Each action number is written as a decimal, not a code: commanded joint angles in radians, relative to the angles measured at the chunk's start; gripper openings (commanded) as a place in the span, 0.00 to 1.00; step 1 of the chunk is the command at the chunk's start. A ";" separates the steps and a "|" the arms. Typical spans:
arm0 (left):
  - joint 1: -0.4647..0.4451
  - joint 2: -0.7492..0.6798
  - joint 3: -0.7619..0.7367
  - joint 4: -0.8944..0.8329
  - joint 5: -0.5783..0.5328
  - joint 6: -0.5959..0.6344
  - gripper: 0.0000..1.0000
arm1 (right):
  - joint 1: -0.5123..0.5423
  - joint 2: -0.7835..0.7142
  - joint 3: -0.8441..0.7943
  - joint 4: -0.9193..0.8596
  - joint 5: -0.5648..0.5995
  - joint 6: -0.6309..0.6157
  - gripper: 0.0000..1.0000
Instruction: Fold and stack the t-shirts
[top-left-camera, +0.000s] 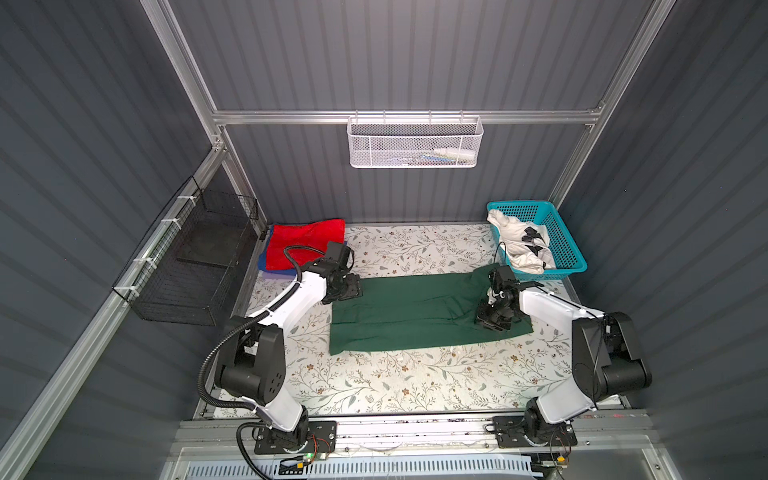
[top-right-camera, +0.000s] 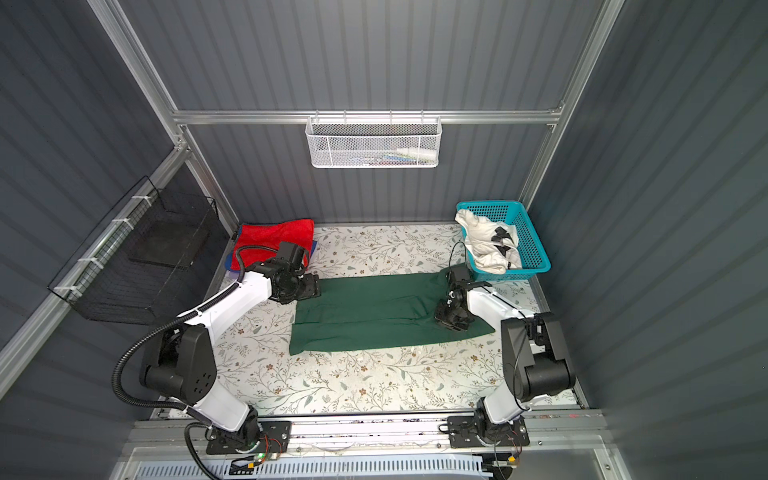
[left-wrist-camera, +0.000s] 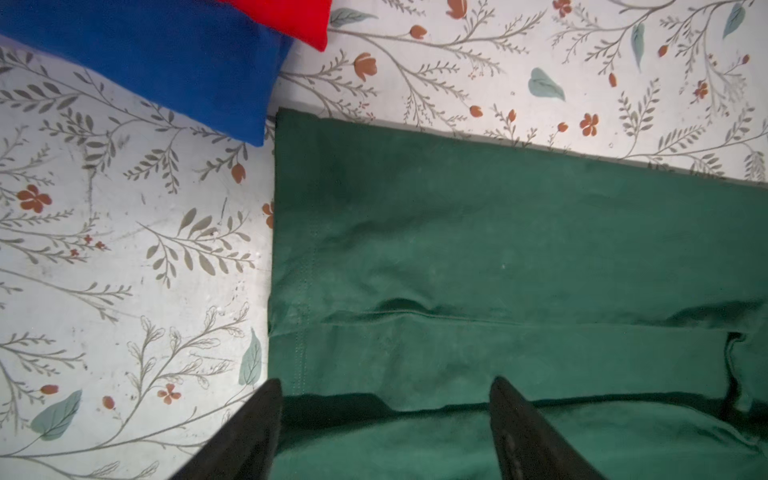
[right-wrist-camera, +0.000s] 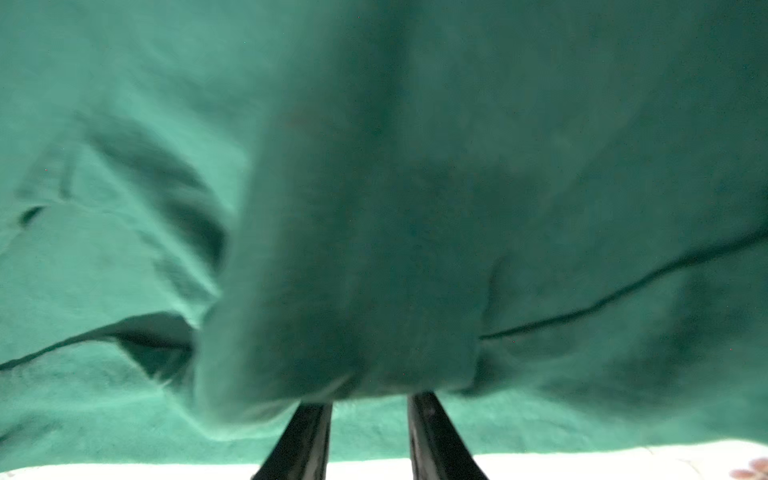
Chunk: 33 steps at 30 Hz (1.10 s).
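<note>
The dark green t-shirt (top-left-camera: 407, 316) lies on the floral tabletop (top-left-camera: 415, 382), folded into a long band that runs across the middle in both top views. The left gripper (top-left-camera: 348, 289) hangs over the band's left end. In the left wrist view its fingers (left-wrist-camera: 257, 424) stand wide apart with nothing between them, one over the bare table and one over the cloth beside the stitched hem.

The right gripper (top-left-camera: 494, 322) is at the shirt's right end. In the right wrist view its jaws are narrowed and a raised fold of the green cloth (right-wrist-camera: 374, 166) bunches right at the fingertips (right-wrist-camera: 303, 432). That picture is blurred, so I cannot tell whether the fold is actually clamped.

At the back left corner a bright red t-shirt (top-left-camera: 303, 239) lies folded on top of a royal blue t-shirt (left-wrist-camera: 166, 62). The white t-shirt with black marks (top-left-camera: 519, 245) sits crumpled in the turquoise basket (top-left-camera: 519, 204) at the back right, just beyond the green shirt's far corner.
</note>
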 joint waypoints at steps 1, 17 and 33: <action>0.008 0.003 -0.016 -0.014 0.001 0.011 0.79 | 0.014 0.021 0.028 -0.004 0.054 -0.027 0.30; 0.008 0.013 -0.079 0.091 0.129 -0.009 0.73 | 0.088 0.099 0.114 -0.012 0.102 -0.075 0.00; -0.005 -0.009 -0.094 0.128 0.164 -0.019 0.73 | 0.123 0.077 0.147 -0.105 0.147 -0.072 0.23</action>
